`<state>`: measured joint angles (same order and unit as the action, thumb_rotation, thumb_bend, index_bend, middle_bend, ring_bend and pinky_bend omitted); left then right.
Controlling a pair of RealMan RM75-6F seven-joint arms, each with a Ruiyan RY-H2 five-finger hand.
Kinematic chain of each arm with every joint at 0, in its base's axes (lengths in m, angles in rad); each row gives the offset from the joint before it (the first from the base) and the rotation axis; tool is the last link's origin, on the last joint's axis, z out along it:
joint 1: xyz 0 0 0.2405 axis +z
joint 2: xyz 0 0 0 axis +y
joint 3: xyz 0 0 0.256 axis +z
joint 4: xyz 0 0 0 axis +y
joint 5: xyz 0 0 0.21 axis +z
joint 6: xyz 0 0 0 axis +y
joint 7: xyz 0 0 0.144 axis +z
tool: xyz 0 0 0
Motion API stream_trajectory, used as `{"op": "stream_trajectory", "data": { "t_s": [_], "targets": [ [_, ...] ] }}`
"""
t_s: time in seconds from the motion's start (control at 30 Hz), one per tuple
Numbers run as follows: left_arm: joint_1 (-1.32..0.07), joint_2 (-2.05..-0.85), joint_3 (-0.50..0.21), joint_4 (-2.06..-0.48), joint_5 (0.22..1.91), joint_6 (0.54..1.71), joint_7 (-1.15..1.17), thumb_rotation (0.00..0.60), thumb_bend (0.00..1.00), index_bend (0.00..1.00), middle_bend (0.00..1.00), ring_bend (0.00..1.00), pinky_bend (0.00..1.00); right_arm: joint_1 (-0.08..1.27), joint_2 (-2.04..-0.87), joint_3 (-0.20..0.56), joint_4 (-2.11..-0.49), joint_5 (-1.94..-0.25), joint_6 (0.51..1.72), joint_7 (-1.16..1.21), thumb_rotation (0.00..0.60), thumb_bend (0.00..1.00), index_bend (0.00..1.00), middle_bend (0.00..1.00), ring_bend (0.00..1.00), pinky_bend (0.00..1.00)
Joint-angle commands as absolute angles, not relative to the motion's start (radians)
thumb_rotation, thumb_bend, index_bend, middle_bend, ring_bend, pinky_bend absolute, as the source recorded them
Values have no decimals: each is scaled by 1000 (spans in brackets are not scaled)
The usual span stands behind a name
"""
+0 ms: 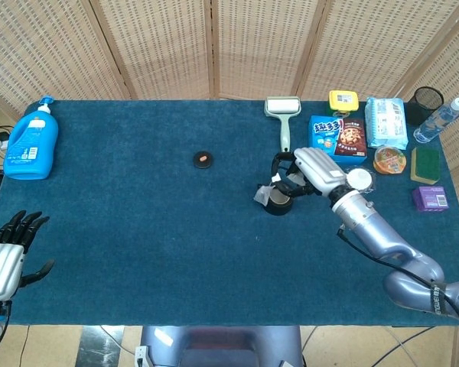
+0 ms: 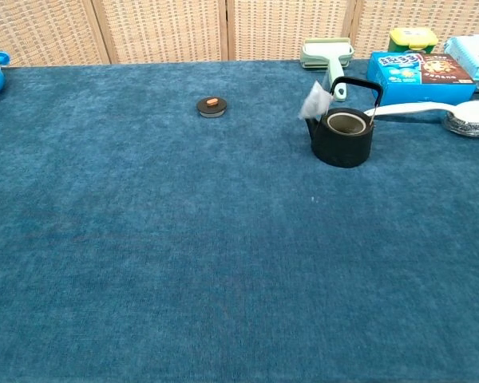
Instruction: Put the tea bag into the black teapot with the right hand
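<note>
Right hand point(image 1: 312, 170) hangs over the teapot point(image 2: 343, 136), fingers pinching the tea bag point(image 2: 314, 102), which dangles at the pot's ten o'clock, outside the rim. Open cloth lies at seven o'clock. Only the head view shows the left hand point(image 1: 6, 260), fingers spread, holding nothing.

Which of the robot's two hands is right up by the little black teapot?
The right hand. It hangs over the black teapot, with the tea bag beside it. The left hand waits at the table's near-left corner.

Head view: high, looking down, whole table point(image 1: 138, 229) visible. Chest view: low, closer, facing forward. Both share black teapot point(image 2: 343, 136) at right.
</note>
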<state>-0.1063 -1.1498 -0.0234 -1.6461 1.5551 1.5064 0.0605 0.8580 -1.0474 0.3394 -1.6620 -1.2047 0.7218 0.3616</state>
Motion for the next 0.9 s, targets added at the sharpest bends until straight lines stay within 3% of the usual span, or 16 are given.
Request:
{"op": "stream_trajectory", "data": {
  "t_s": [0.03, 0.9],
  "targets": [
    [-108, -1151, -24, -1645, 1553, 1503, 61, 600, 286, 141, 116, 31, 137, 862, -1057, 336, -1640, -1198, 711, 372, 600, 520, 538, 1000, 1000, 1000],
    [-113, -1151, -29, -1651, 1544, 1493, 81, 600, 288, 141, 116, 31, 137, 859, -1089, 324, -1525, -1210, 672, 461, 600, 520, 539, 1000, 1000, 1000]
  ]
}}
